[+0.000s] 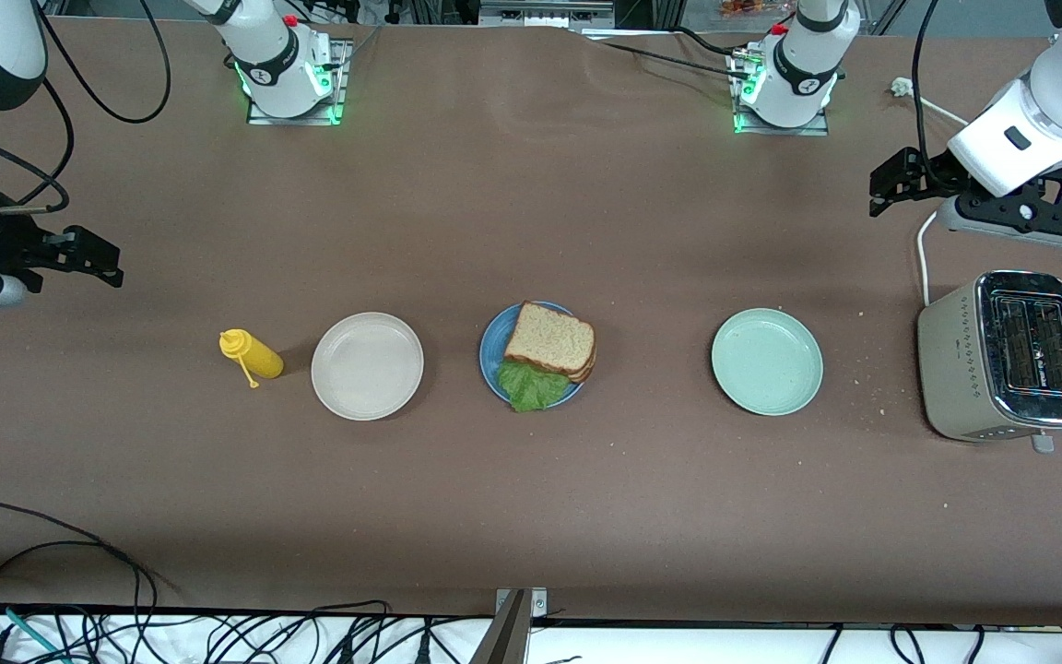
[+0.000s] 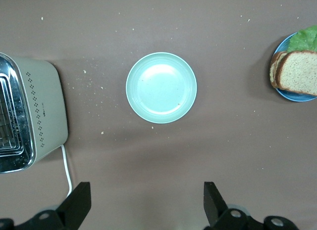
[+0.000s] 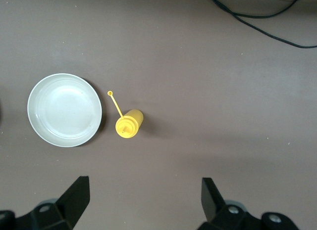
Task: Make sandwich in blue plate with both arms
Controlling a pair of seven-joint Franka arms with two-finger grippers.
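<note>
My fingers (image 2: 81, 203) stood wide on both grippers, holding nothing. The sandwich (image 1: 549, 346) sat on the blue plate (image 1: 491, 355), frame centre; I judged staying clear best.

In the left wrist view the toaster (image 2: 29, 116) is cut by the picture's edge, so only part of its slots and one cream side show, and its white cord (image 2: 66, 166) runs out of sight under the left gripper (image 2: 147, 203). The blue plate (image 2: 292, 94) there is also cut off, mostly covered by the sandwich (image 2: 297, 71). In the front view the lower bread slice is almost wholly hidden under the top one, and the lettuce (image 1: 531, 383) shows only where it sticks out. The right gripper (image 1: 93, 261) is partly cut off at the picture's edge. The yellow bottle's (image 1: 252, 354) print is too small to tell.
</note>
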